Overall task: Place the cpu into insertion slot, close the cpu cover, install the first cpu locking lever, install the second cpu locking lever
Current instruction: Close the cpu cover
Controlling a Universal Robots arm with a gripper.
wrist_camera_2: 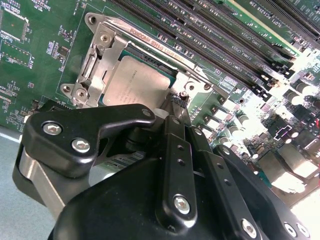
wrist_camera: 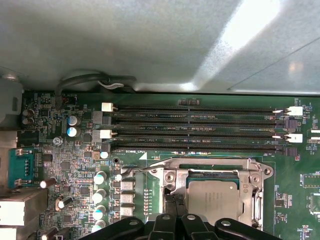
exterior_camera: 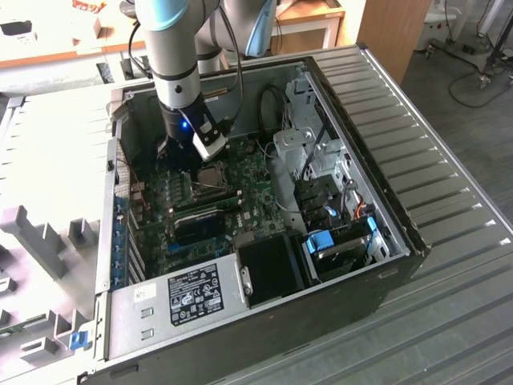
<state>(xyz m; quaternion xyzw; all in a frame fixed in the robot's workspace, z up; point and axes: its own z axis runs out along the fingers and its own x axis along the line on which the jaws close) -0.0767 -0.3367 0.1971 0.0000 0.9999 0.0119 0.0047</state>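
Cpu [wrist_camera_2: 137, 82] seated in insertion slot [wrist_camera_2: 159, 66], cpu cover [wrist_camera_2: 96, 57] down over it. My gripper [wrist_camera_2: 176, 101] pinched narrow at socket corner, near locking lever [wrist_camera: 135, 170]. Judging: first lever step. Needs steady downward press, wire tucked under hook.

Bright room light leaves the inside of the open metal computer case [exterior_camera: 280, 341] shaded. Glare streaks the grey case wall [wrist_camera: 240, 35] in the first wrist view; overexposure bleaches a corner of the green circuit board [wrist_camera_2: 30, 65] in the second wrist view.
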